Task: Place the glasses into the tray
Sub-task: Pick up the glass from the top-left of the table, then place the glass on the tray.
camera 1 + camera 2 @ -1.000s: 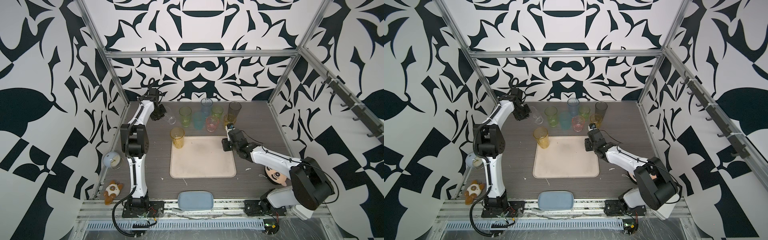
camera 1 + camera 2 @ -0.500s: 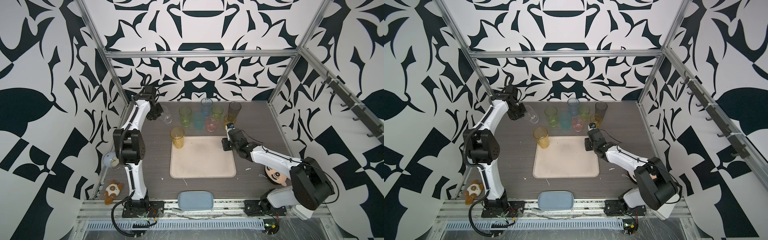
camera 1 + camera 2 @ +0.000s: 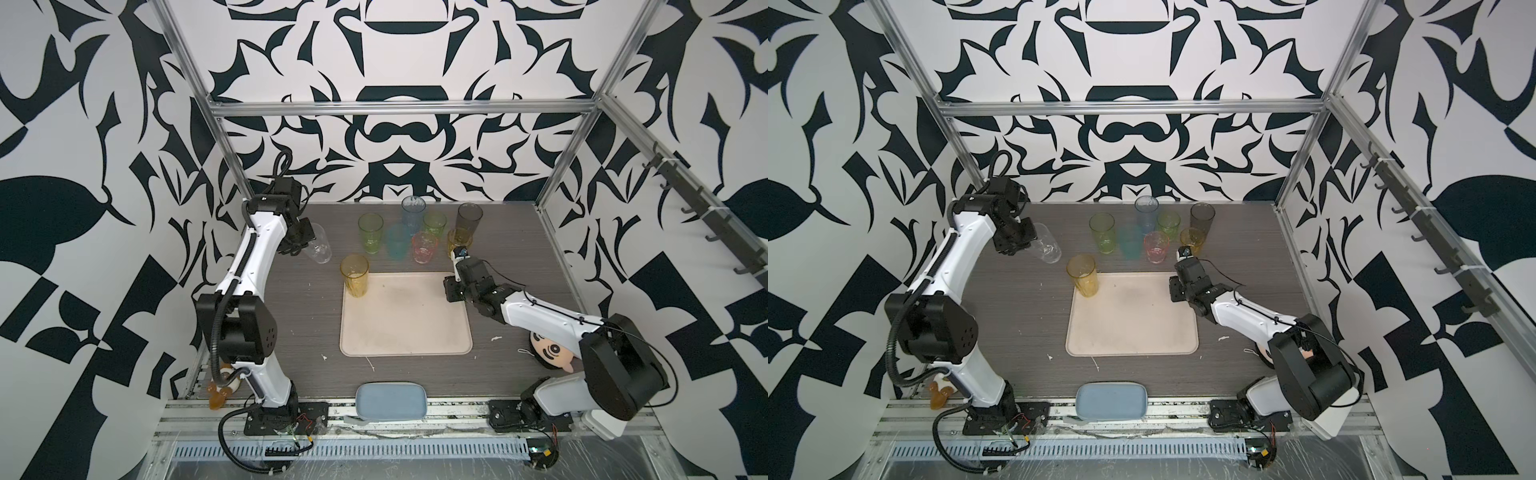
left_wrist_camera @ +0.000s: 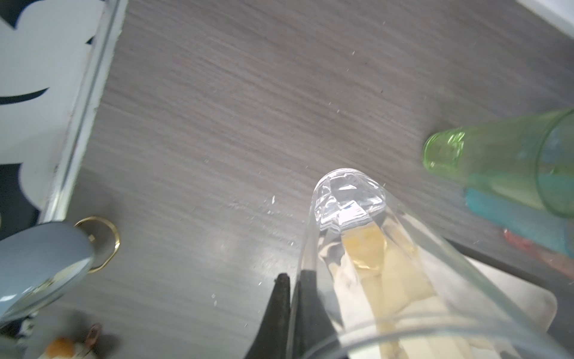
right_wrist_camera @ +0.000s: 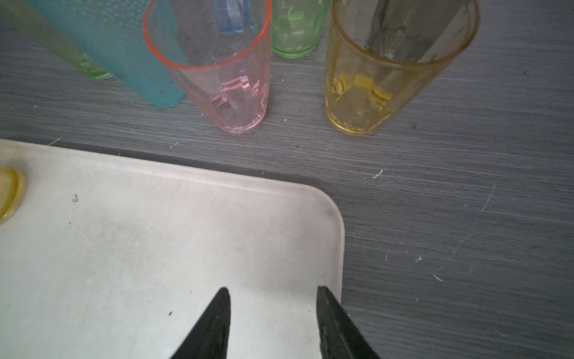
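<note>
One colourless glass (image 3: 319,250) tilts in left claw (image 3: 302,237).

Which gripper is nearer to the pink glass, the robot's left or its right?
Right. The right gripper, open, is over the tray's corner nearest the pink glass. The left gripper, shut on the colourless glass, is far off toward the table's left side.
</note>
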Motion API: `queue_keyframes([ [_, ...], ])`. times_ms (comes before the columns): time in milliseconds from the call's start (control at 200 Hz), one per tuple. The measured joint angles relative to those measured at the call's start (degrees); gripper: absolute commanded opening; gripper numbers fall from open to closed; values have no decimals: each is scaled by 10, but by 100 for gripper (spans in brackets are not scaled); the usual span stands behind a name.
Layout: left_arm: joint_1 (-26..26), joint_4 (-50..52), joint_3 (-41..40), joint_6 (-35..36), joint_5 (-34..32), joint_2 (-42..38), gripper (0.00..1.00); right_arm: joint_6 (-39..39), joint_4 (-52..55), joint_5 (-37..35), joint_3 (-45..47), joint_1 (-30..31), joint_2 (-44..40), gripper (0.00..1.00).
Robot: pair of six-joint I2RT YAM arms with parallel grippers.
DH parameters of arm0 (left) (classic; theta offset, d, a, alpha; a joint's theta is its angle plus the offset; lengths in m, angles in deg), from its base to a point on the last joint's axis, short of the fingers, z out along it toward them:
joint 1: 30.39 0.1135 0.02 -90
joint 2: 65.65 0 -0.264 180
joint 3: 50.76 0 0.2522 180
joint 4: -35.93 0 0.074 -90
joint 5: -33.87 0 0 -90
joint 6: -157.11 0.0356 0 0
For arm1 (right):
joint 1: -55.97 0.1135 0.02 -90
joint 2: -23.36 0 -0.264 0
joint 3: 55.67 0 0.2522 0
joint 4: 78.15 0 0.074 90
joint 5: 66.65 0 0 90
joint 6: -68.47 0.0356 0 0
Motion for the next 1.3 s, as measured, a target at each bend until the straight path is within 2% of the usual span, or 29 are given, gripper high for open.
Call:
queue_keyframes([
  [350,-8,60,-76,25,-35,-125,9,0,-1,-17,0,0,-1,48],
  [610,-50,92,-129,19,-53,-192,9,0,-1,-20,0,0,-1,48],
  [1035,-174,106,-153,-37,-70,-200,9,1,-1,-21,0,0,0,48],
  [1300,-242,94,-165,-71,-71,-172,9,0,-1,-21,0,0,0,47],
])
